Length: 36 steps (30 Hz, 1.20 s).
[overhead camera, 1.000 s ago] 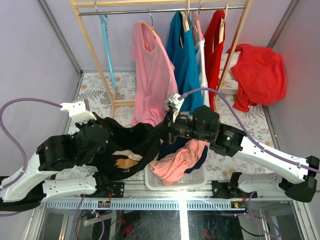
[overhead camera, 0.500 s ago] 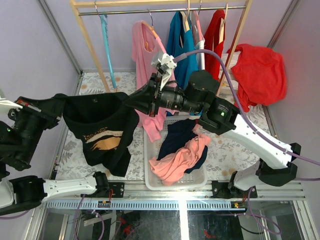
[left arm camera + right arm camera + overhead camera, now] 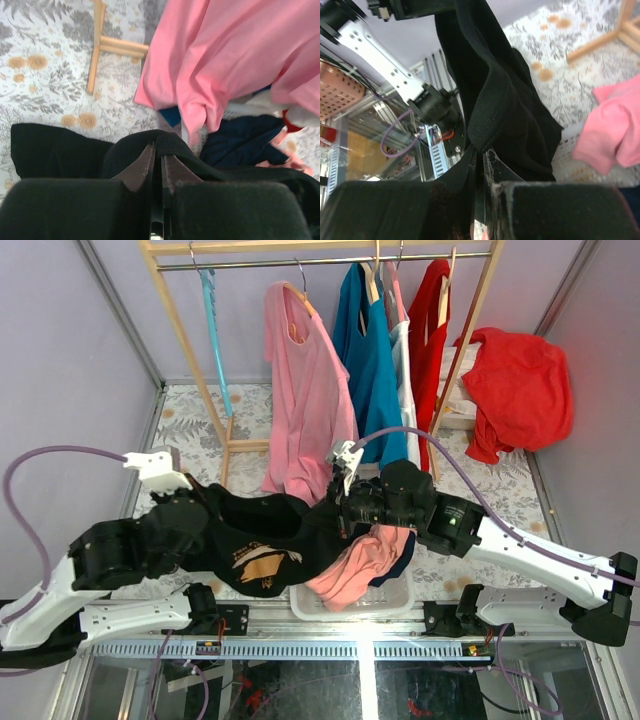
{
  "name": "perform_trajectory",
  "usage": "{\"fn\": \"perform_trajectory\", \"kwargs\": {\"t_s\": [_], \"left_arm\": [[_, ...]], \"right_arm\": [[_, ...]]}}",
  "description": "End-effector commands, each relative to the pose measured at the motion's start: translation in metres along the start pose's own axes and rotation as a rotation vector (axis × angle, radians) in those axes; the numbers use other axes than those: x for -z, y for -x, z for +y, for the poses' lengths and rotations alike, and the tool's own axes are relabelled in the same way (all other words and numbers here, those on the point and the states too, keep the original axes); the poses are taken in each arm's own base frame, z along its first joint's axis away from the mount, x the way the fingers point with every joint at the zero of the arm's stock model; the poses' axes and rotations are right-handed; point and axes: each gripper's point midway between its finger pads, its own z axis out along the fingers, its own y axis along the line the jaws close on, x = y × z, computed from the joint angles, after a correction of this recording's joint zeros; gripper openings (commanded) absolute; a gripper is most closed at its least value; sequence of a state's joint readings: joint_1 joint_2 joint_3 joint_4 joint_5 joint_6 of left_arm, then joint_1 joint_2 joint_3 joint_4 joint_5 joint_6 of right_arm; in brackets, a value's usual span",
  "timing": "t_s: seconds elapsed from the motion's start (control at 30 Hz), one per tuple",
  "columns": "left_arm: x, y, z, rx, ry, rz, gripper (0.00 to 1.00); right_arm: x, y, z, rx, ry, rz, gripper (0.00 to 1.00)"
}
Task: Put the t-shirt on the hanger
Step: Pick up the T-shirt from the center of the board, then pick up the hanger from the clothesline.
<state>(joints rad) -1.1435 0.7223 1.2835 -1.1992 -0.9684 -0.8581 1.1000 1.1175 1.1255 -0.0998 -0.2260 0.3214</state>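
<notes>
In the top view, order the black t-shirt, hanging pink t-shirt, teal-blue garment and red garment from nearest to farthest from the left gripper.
1. Black short-sleeved t-shirt, in the jaws of the left gripper.
2. Pink t-shirt, hanging mid-rail.
3. Teal-blue garment, right of it.
4. Red garment, draped far right.

Top external: is looking down from above and behind the arm bases, facing the far clothes rack (image 3: 320, 255); is taking in both arms and the basket (image 3: 297, 606) at a wide distance.
Left wrist: is riding just behind the left gripper (image 3: 159, 152), pointing down and far; the black t-shirt (image 3: 60, 150) is sitting very close, the hanging pink shirt (image 3: 225, 60) beyond.
Right wrist: is riding behind the right gripper (image 3: 481, 152), facing left and near, toward the left arm (image 3: 380, 50).
Shared: all three are showing the black t-shirt; top and left wrist are both showing the pink shirt and the rack foot (image 3: 95, 45).
</notes>
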Motion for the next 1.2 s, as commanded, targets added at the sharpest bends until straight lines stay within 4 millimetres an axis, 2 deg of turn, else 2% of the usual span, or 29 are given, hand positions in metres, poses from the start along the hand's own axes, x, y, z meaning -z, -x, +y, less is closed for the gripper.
{"fn": "perform_trajectory", "kwargs": {"t_s": [0.0, 0.13, 0.33, 0.7, 1.17], "left_arm": [[-0.008, -0.01, -0.022, 0.104, -0.048, 0.012, 0.0], [-0.011, -0.02, -0.017, 0.077, -0.012, 0.033, 0.0], [-0.01, -0.017, -0.013, 0.084, -0.013, 0.022, 0.0], [-0.003, 0.005, -0.005, 0.108, 0.0, -0.037, 0.0], [-0.003, 0.012, -0.003, 0.092, 0.022, -0.061, 0.0]], "right_arm": [[0.003, 0.018, -0.005, -0.003, -0.037, -0.087, 0.0], [0.001, 0.022, -0.006, 0.006, -0.044, -0.087, 0.0], [-0.003, 0.03, -0.004, 0.007, -0.035, -0.109, 0.0], [0.002, 0.048, 0.002, 0.019, -0.03, -0.145, 0.0], [-0.004, 0.049, 0.001, 0.031, -0.026, -0.144, 0.0]]}}
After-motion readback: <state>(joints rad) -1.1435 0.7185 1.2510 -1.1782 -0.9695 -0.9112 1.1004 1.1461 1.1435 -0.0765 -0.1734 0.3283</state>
